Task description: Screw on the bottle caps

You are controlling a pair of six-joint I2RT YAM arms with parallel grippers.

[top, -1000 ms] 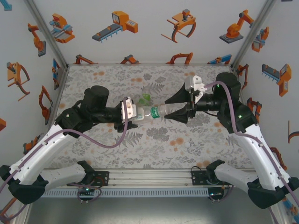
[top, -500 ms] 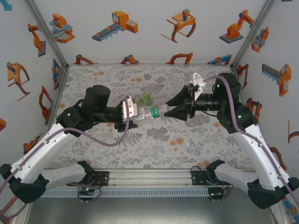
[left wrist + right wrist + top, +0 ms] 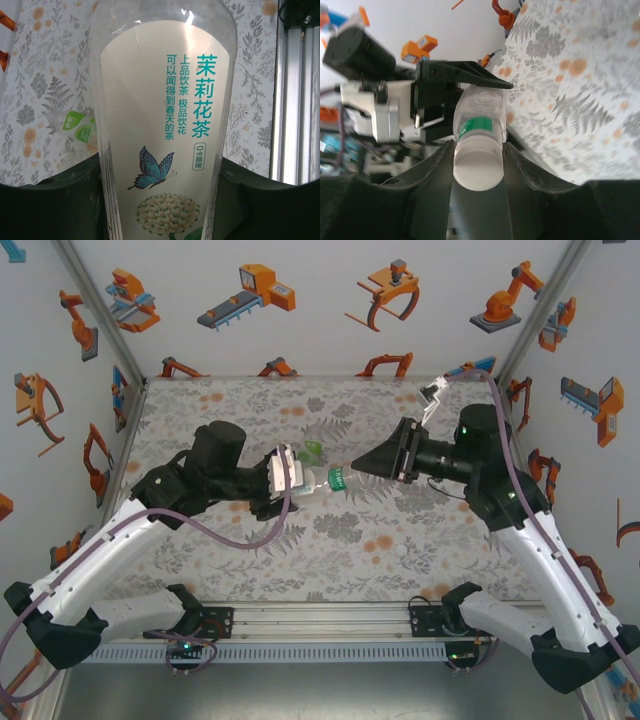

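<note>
Above the middle of the table (image 3: 250, 560) we see the bottle (image 3: 325, 479) held level, clear of the cloth. Its long axis runs left to right, and the end with the green band points right. The left gripper (image 3: 294, 482) has it by the body: in the left wrist view the dark jaws press in on both sides of the pale label, closed firmly on the bottle.

The right gripper (image 3: 360, 464) meets the bottle end-on from the right. In its own wrist view the white cap (image 3: 477, 172) sits squarely between the two fingers, its round top facing the camera, with both inner faces against its rim. We read those jaws as closed down on the cap, narrow but not fully shut.

What counts for the coming move is alignment. The cap lies straight ahead of the right jaws, and the bottle's axis runs nearly along that arm's wrist axis, so a roll of the wrist should turn the cap on the thread. The right arm is the one at the cap, while the left only has to hold the body against the twist. We cannot tell how far the cap is threaded on.

A green bottle (image 3: 313, 450) lies on the table just beyond the held one.
</note>
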